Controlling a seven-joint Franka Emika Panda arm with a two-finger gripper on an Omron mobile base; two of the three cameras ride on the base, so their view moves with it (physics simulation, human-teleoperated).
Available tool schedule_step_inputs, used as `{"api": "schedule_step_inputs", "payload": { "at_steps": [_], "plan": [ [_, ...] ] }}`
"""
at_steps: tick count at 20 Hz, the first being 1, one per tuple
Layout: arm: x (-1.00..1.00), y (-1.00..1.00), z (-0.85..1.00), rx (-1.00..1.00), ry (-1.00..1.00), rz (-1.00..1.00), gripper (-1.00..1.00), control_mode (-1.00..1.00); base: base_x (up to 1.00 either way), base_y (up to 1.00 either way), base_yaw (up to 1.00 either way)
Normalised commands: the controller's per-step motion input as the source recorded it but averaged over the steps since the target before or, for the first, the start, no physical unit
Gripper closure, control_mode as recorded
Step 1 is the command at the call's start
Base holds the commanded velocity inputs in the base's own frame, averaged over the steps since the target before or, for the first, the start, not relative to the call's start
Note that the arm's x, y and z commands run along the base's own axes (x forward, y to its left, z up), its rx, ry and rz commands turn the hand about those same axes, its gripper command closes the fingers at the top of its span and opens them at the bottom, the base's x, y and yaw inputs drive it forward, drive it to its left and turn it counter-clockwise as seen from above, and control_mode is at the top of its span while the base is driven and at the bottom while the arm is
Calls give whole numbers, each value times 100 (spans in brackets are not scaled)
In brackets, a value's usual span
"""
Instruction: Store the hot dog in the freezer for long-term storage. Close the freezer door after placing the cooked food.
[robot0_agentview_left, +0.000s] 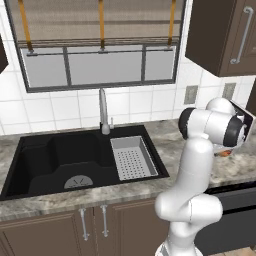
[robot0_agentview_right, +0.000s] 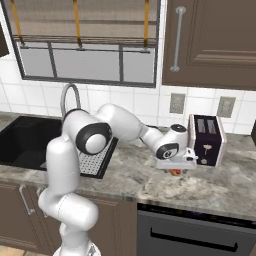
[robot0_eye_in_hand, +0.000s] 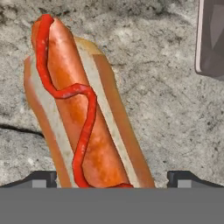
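Observation:
The hot dog (robot0_eye_in_hand: 74, 109), a red-orange sausage with a ketchup squiggle in a tan bun, lies on the grey stone counter (robot0_eye_in_hand: 166, 113). My gripper (robot0_eye_in_hand: 112, 179) hangs straight over it, open, with one dark fingertip (robot0_eye_in_hand: 41, 178) on each side of the bun and nothing gripped. In the right base view the hand reaches down to the counter beside the toaster, and a bit of the hot dog (robot0_agentview_right: 175, 172) shows orange under the gripper (robot0_agentview_right: 176, 169). From the left base view, a red sliver of the hot dog (robot0_agentview_left: 225, 154) peeks past my arm. The freezer and its door are out of view.
A dark toaster (robot0_agentview_right: 206, 140) stands just right of the hand, and its corner (robot0_eye_in_hand: 212, 39) shows in the hand view. A black sink (robot0_agentview_left: 30, 150) with a grey strainer tray (robot0_agentview_left: 132, 157) and faucet (robot0_agentview_left: 103, 112) lies left. Brown cabinets (robot0_agentview_right: 210, 45) hang overhead.

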Motion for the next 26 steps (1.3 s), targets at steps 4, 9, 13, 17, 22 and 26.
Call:
{"api": "schedule_step_inputs", "payload": {
  "at_steps": [4, 9, 13, 17, 22, 26],
  "plan": [
    [0, 42, -6, 0, 0, 0, -100, -100, 0, 0, 0],
    [0, 46, -3, 0, 0, 0, -100, -100, 0, 0, 0],
    [0, 40, -4, 0, 0, 0, 100, -100, 0, 0, 0],
    [0, 23, -4, 0, 0, 0, 100, -100, 0, 0, 0],
    [0, 4, 0, 0, 0, 0, 100, -100, 0, 0, 0],
    [-10, 14, 0, 0, 0, -4, 100, -100, 0, 0, 0]
  ]
}}
